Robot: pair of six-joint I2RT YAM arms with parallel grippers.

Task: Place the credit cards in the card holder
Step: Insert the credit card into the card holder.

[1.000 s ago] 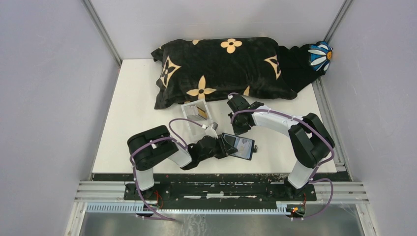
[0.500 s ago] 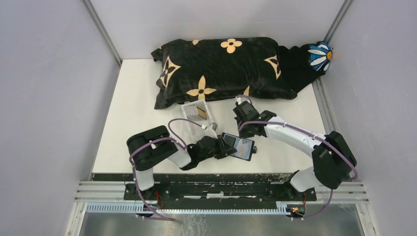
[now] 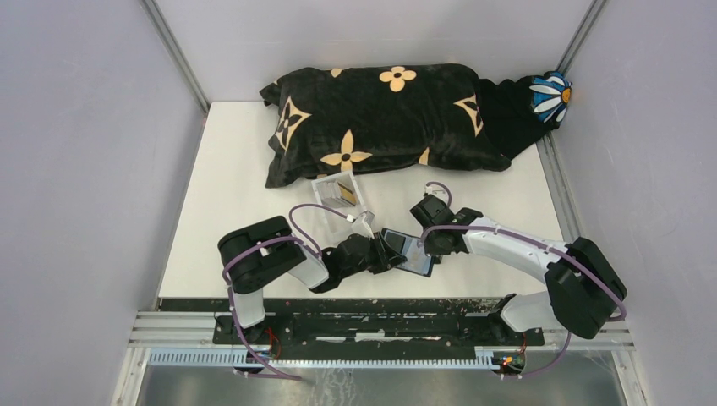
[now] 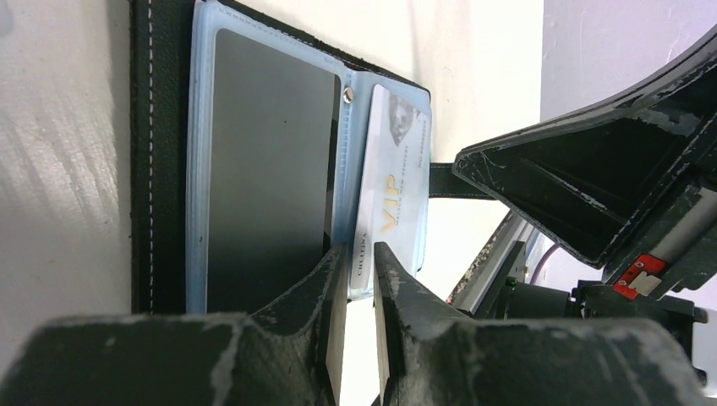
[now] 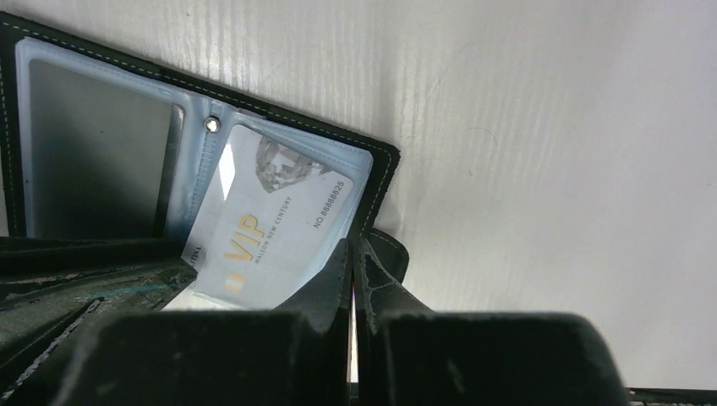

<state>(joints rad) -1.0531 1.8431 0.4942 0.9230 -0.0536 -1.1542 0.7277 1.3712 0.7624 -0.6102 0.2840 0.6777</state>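
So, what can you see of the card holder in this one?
The card holder is a black, leather-like wallet with pale stitching, lying open on the white table. Clear bluish sleeves, riveted together, hold a dark card and a pale VIP card. The left gripper is closing at a sleeve edge; the right gripper, shut, is by its corner.

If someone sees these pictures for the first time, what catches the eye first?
The big black pillow with gold flowers, at the table's far edge. Then the open card holder at the near middle, the left gripper and right gripper meeting at it, with a pale VIP card partly in its clear sleeve.
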